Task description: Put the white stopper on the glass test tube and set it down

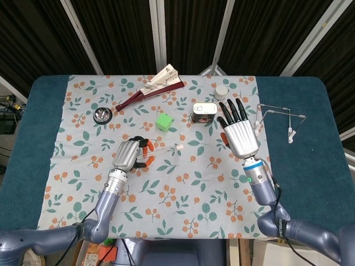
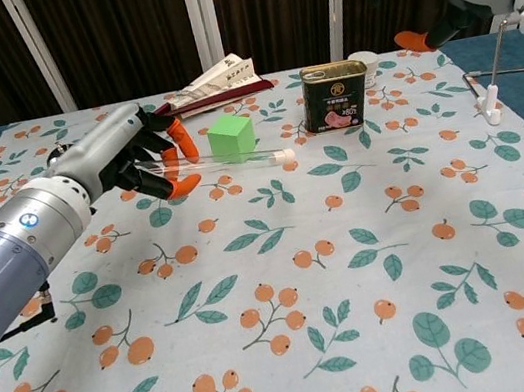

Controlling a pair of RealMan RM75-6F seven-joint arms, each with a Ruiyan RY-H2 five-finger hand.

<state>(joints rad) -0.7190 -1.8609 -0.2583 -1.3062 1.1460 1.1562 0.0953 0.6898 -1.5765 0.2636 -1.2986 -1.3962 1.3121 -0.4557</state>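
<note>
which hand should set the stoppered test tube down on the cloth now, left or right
Left. The left hand already holds the glass test tube with the white stopper on its end, above the cloth. The right hand is open, raised near the can, holding nothing.

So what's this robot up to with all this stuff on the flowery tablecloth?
It has capped a glass test tube. Its left hand holds the tube lying sideways above the cloth, and a white stopper already sits on the far end. The right hand is open, holding nothing, near a small tin. A green cube sits just behind the tube. Setting the tube down appears to be what's left.
</note>
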